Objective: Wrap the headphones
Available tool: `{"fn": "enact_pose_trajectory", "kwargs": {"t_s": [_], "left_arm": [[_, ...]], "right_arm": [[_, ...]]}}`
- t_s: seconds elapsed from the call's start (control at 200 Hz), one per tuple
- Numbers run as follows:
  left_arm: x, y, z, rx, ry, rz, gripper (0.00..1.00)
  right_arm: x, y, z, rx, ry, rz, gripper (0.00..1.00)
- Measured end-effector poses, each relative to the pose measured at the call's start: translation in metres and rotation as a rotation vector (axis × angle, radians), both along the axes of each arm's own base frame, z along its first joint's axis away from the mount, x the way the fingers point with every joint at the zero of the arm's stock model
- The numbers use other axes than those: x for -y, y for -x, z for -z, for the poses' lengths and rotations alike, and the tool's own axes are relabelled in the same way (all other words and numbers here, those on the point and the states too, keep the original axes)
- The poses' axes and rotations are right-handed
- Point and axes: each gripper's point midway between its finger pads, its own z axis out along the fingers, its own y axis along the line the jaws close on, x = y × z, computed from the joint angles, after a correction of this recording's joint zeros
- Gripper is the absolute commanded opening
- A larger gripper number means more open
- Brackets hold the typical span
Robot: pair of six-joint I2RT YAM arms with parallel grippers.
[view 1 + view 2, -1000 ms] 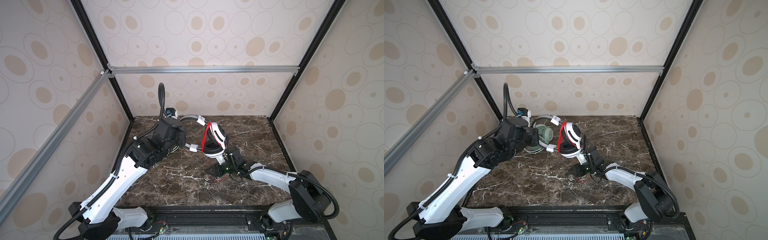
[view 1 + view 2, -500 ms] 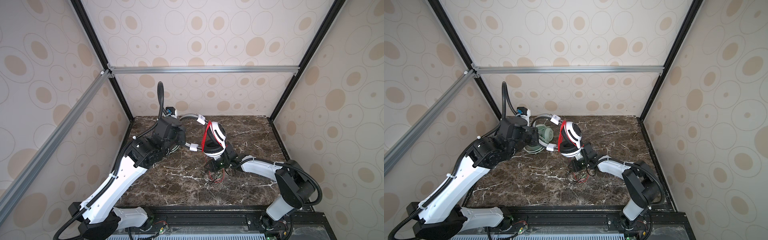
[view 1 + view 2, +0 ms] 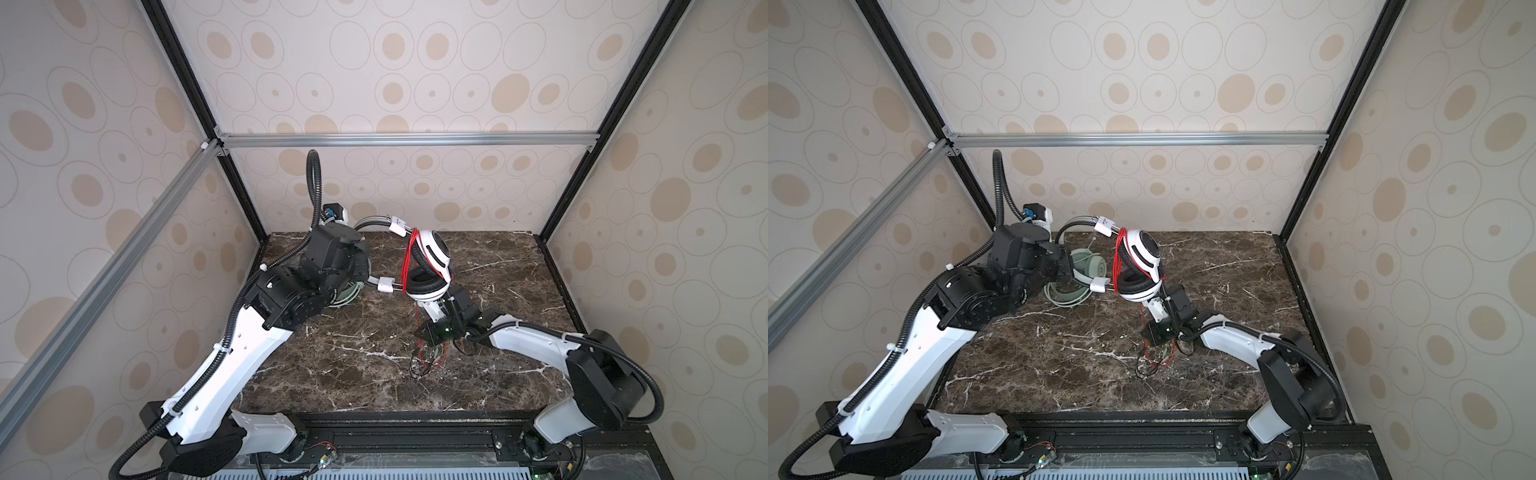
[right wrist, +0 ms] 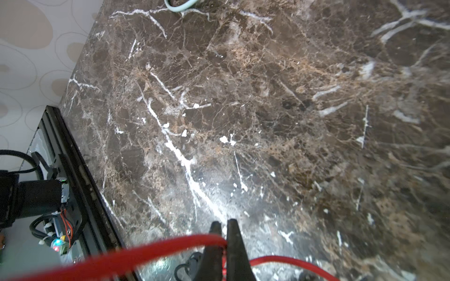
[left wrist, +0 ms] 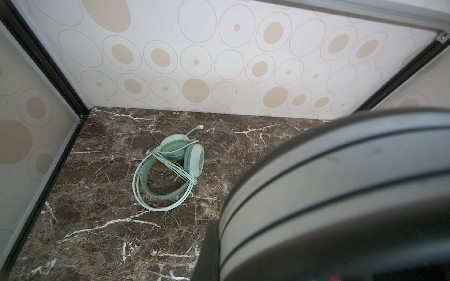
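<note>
Mint-green headphones [image 3: 1090,266] lie partly hidden behind the left arm [image 3: 905,357].

Mint-green headset [image 5: 194,159], white-black headset [image 3: 434,253], red cable [image 3: 409,259], brown-marbled table [image 3: 511,270].

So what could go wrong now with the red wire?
The right jaws pinch the thin red cable close to their tips, so a pull might slip it free.
Loose cable lies tangled on the marble table; it may knot or snag during winding.
The white-and-black headset is held up by its headband; a hard tug might twist it or loosen the wound loops.
</note>
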Motion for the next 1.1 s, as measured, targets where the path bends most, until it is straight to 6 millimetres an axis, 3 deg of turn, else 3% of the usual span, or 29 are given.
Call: {"fn": "enact_pose_trajectory", "kwargs": {"t_s": [0.21, 0.335, 0.54, 0.78, 0.97, 1.1], "left_arm": [[-0.008, -0.020, -0.016, 0.006, 0.053, -0.090, 0.00], [-0.018, -0.038, -0.013, -0.022, 0.072, -0.163, 0.00], [-0.038, -0.059, 0.015, -0.123, 0.097, -0.258, 0.00], [-0.038, -0.064, 0.033, -0.201, 0.153, -0.257, 0.00], [-0.044, -0.068, 0.044, -0.231, 0.156, -0.299, 0.00], [-0.045, -0.070, 0.076, -0.302, 0.121, -0.333, 0.00]], "right_arm": [[0.015, 0.031, -0.058, 0.128, -0.084, -0.060, 0.00], [0.021, 0.047, -0.088, 0.199, -0.129, -0.103, 0.00], [0.025, 0.073, -0.102, 0.213, -0.112, -0.159, 0.00], [0.018, 0.100, -0.115, 0.236, -0.061, -0.238, 0.00], [0.012, 0.118, -0.143, 0.271, -0.042, -0.302, 0.00], [-0.001, 0.130, -0.164, 0.286, -0.028, -0.373, 0.00]]}}
